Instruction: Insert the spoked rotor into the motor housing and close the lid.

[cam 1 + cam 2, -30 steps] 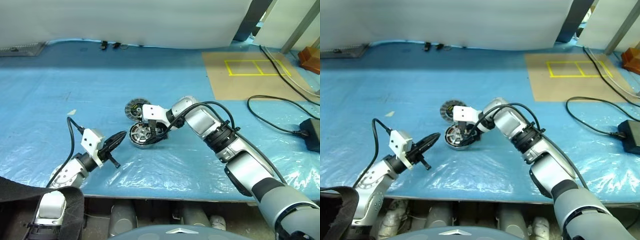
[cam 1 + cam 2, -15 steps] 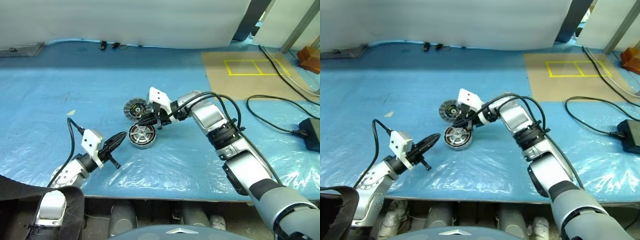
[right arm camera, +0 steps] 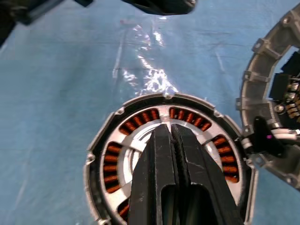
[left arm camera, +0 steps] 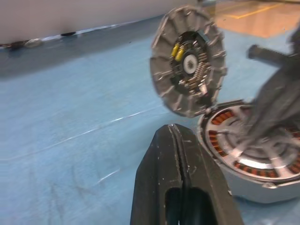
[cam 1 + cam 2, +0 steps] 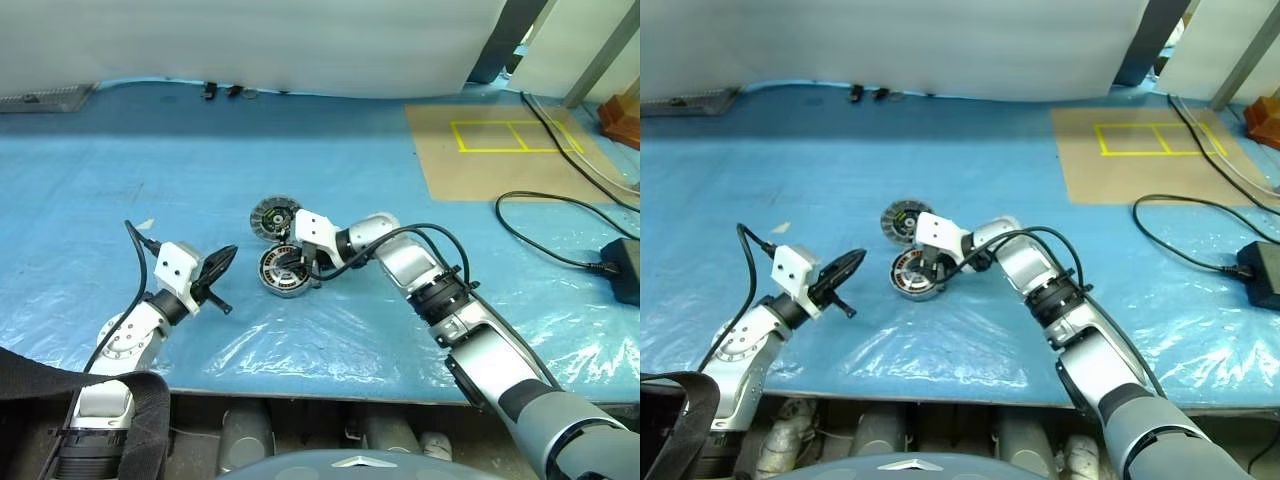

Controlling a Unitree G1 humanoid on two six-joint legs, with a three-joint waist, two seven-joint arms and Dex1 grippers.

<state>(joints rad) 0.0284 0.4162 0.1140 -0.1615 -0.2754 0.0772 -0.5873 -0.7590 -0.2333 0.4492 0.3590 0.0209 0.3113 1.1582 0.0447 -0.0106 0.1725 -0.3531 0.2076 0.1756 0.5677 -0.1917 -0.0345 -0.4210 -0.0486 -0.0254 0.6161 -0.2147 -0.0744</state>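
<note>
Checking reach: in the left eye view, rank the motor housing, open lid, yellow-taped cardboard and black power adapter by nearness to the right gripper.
1. Motor housing, under the right gripper.
2. Open lid, just behind.
3. Yellow-taped cardboard, far right.
4. Black power adapter, right edge.

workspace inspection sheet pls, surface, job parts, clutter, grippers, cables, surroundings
surface: blue plastic sheet over the table, wrinkled near the front edge.
job's things: motor housing with the spoked rotor seated inside; hinged lid standing open behind it.
clutter: small white scrap; dark bits at the far edge.
grippers: left gripper shut, empty, beside the housing; right gripper shut, tips over the rotor.
cables: black cable leading to a black box.
surroundings: brown board with yellow tape; white backdrop.
</note>
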